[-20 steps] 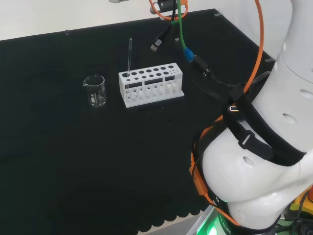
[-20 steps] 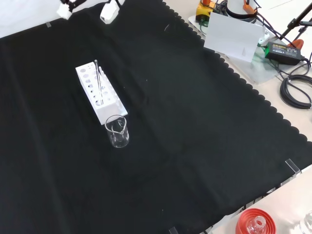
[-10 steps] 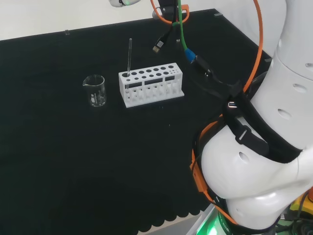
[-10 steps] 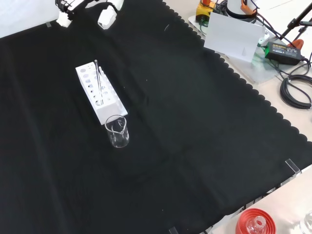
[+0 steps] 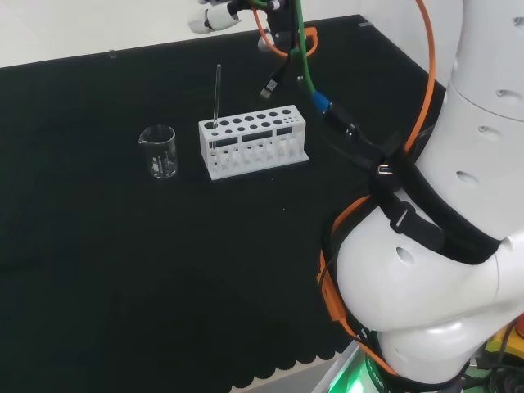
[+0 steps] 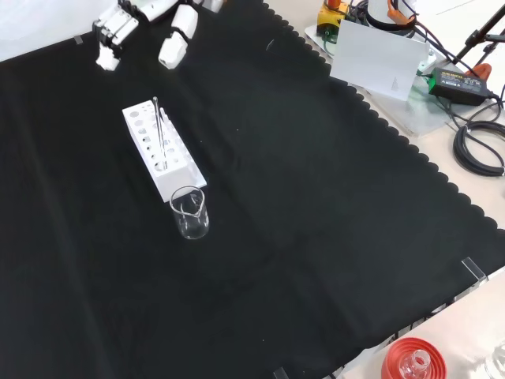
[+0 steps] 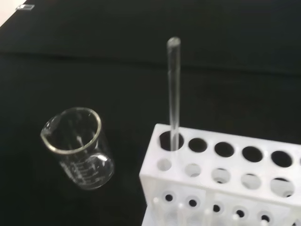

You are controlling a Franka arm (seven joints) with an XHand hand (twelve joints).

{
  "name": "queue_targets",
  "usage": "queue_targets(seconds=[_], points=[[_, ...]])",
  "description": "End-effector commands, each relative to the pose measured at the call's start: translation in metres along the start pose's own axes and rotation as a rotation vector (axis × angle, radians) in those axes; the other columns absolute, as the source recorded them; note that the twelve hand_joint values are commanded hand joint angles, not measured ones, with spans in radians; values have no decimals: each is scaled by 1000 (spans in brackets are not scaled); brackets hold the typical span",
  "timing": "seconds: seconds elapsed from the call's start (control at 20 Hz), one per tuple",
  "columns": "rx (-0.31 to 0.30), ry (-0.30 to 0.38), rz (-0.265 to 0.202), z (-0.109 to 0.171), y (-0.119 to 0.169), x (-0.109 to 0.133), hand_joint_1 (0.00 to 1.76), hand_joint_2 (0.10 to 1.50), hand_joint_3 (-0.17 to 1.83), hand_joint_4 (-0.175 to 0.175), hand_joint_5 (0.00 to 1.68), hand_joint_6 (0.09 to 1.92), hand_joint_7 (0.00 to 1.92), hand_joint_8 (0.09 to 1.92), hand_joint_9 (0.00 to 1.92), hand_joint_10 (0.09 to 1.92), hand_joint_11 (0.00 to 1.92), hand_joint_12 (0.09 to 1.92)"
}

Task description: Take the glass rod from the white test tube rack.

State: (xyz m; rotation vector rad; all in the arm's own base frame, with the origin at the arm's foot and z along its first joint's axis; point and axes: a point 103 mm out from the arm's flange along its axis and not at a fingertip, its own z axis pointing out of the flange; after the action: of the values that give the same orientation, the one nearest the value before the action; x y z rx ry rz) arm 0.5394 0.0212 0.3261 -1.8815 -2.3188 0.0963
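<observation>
Glass rod [image 7: 173, 94] stands near upright in an end hole of the white test tube rack [image 5: 253, 141], the end next to the empty glass beaker [image 6: 190, 213]; its top sticks well above the rack, easy to pinch. Hand [image 6: 150, 25] hangs beyond the rack's far end in the front view, fingers relaxed, holding nothing. Since a second ago it has come further into view toward the rack; rod, rack, beaker unmoved.
</observation>
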Motion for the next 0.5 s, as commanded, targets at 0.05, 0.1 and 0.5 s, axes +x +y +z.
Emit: queue_targets(seconds=[0.05, 0.1, 0.5], points=[[41, 15, -18, 28, 6, -7, 86, 1151, 16, -137, 246, 87, 24, 915, 154, 1049, 22, 1519], [47, 23, -16, 30, 6, -8, 87, 1151, 17, -137, 247, 87, 24, 916, 159, 1050, 23, 1519], [98, 8, -27, 51, 4, -12, 83, 1154, 18, -134, 263, 87, 38, 918, 211, 1045, 73, 1515]])
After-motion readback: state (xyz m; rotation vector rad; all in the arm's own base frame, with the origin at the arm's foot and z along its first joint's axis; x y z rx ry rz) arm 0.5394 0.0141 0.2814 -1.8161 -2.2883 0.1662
